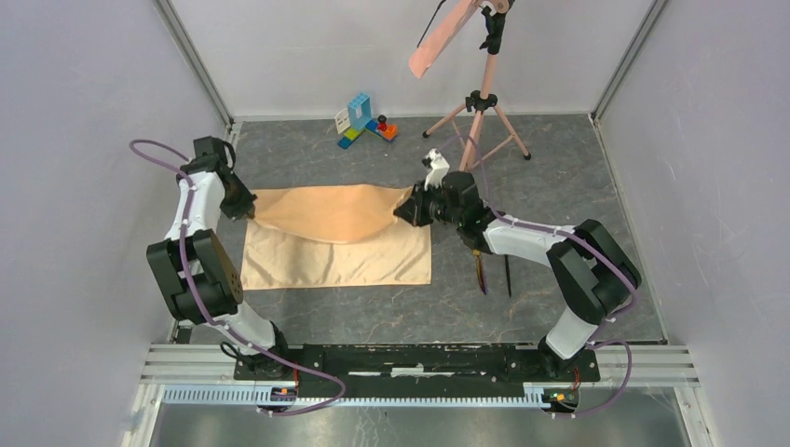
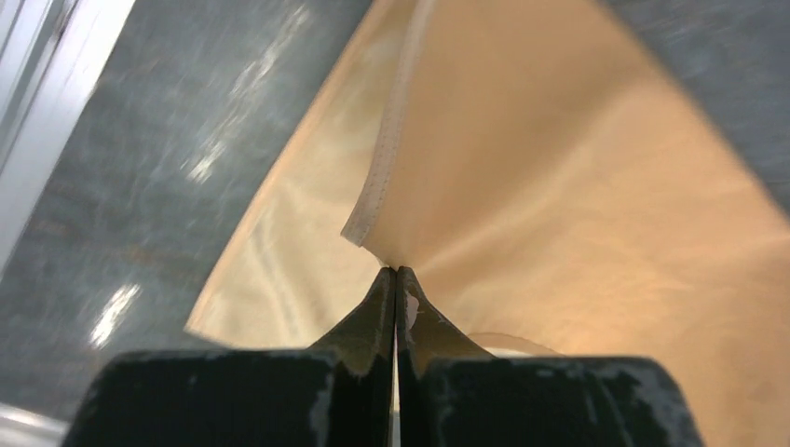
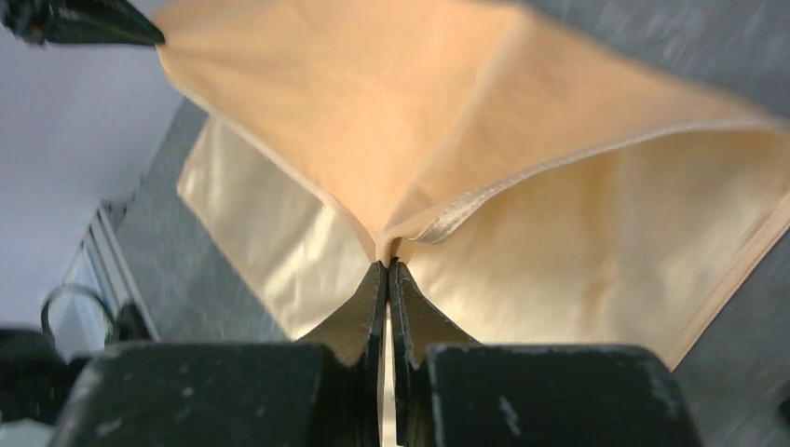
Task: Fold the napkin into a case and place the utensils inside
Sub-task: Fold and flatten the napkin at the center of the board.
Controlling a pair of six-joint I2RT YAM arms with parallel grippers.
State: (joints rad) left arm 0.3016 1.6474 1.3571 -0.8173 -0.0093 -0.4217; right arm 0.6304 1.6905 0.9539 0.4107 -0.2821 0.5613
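The peach-tan napkin (image 1: 335, 256) lies spread on the table, its far edge lifted and sagging between my two grippers. My left gripper (image 1: 250, 212) is shut on the far left corner, where the cloth (image 2: 559, 186) fans out from the tips of the gripper (image 2: 396, 272). My right gripper (image 1: 403, 212) is shut on the far right corner, and the wrist view shows the hemmed cloth (image 3: 373, 112) pinched at the tips of the gripper (image 3: 388, 264). Two utensils lie to the right, partly under the right arm: an iridescent one (image 1: 482, 272) and a thin black one (image 1: 508, 277). No case is in view.
A pink tripod (image 1: 480, 116) carrying a salmon strip (image 1: 442, 42) stands at the back right. Coloured toy blocks (image 1: 365, 121) sit at the back centre. Grey walls close in both sides, and a metal rail (image 1: 419, 358) runs along the near edge.
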